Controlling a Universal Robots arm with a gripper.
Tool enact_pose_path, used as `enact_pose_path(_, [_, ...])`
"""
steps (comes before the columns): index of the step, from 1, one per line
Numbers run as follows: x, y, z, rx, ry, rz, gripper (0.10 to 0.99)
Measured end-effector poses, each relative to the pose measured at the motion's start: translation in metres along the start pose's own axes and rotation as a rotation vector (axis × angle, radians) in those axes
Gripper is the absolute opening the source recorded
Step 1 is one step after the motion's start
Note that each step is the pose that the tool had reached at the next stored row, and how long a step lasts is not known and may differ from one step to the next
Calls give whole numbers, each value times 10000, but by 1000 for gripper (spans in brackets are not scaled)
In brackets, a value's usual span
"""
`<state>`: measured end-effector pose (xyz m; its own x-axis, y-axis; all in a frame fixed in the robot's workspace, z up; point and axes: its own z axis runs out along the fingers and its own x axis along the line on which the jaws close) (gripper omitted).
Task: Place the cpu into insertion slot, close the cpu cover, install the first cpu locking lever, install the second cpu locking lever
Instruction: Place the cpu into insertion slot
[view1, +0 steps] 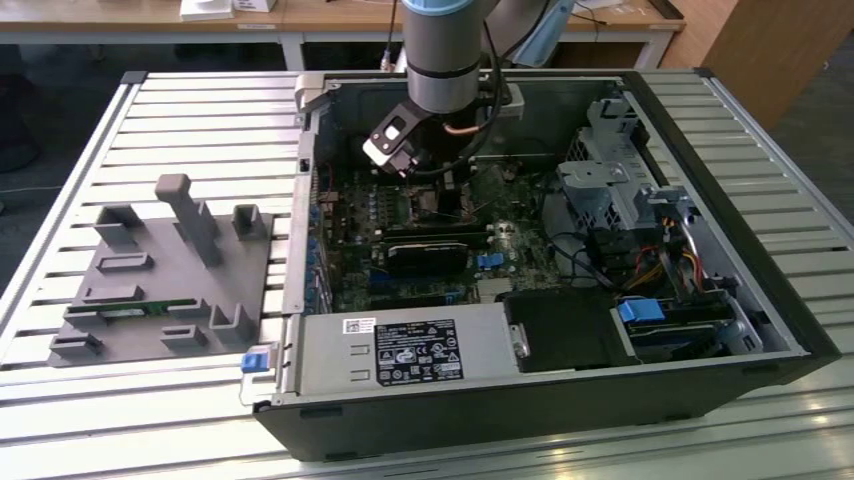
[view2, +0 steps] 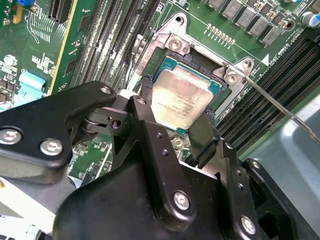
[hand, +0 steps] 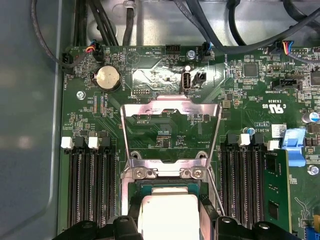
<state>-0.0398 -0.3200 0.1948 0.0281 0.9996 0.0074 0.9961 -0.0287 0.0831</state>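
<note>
Step in hand: judged to be seating the cpu (view2: 182, 97) in the insertion slot (view2: 197, 61); cover and levers not yet done.
Gripper: the gripper (view2: 178, 106) straddles the chip, one black finger on each of two opposite edges, pinching it as far as both wrist views show.
Cpu position: over or in the slot, silver top up. It looks close to flat, but I cannot tell if it is fully seated.
Cpu cover: the cpu cover (hand: 170, 106) is swung open on its hinge, lying back over the motherboard (hand: 150, 75), clear of the chip.
Lever: one thin locking lever (view2: 280, 105) stands unlatched, just beside a slot corner.
Doing it well (judgement): keep the chip level and square to the slot frame. Lower it straight with no sideways slide, and let go only once all edges sit even. Keep the fingers off the lever and cover.
Container, computer case (view1: 534, 420): holds the motherboard, with the power supply (view1: 400, 350) at 6 o'clock and the drive cage (view1: 601, 190) at 3 o'clock of the arm's reach.
Container, memory slots (hand: 90, 190): at least one holds a green memory module.
Container, fixture tray (view1: 147, 285): at 9 o'clock of the case, toward the exterior view's left, holding a small green strip (view1: 134, 311).
</note>
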Motion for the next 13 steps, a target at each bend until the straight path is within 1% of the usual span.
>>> enact_pose_path(8, [0, 0, 8, 0, 0, -1, 533])
enact_pose_path(10, [0, 0, 8, 0, 0, -1, 545])
enact_pose_path(11, [0, -1, 8, 0, 0, -1, 608])
enact_pose_path(13, [0, -1, 10, 0, 3, -1, 608])
